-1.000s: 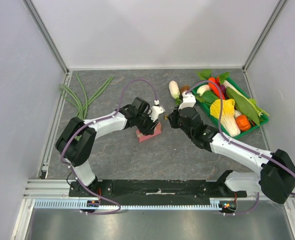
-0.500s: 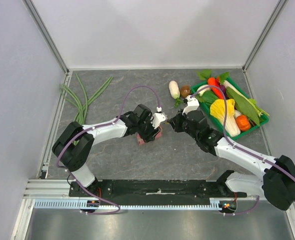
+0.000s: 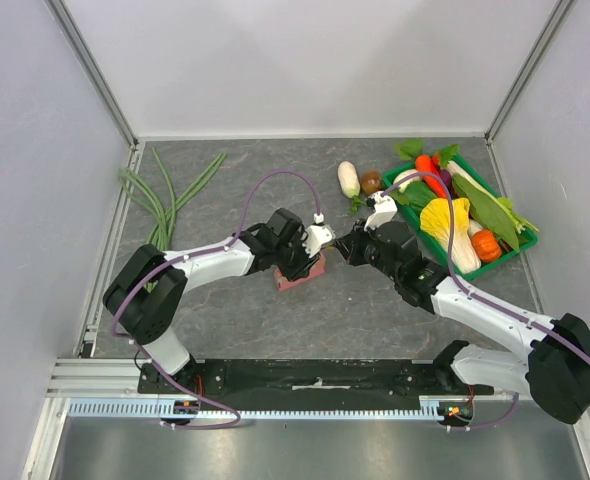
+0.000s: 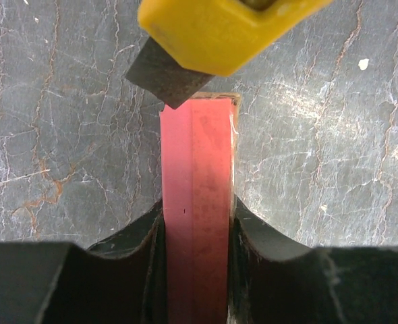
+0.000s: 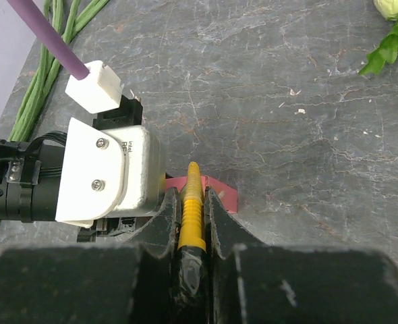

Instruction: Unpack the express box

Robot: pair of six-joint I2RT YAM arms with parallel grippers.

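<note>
Both meet mid-scene from above: left gripper (image 3: 307, 263) has closed in on the box (image 3: 298, 280), right gripper (image 3: 344, 250) has edged nearer. Left wrist: jaws clamp the box's sides, knife (image 4: 216, 27) blade at its far end, so cutting looks imminent. Right wrist: jaws pinch the knife; housing (image 5: 104, 169) print perhaps "Intel"

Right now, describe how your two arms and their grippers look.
The left arm and right arm have white links and bulky black joints. A purple cable loops to each wrist, ending in a white plug. The left gripper and right gripper have black fingers.
</note>
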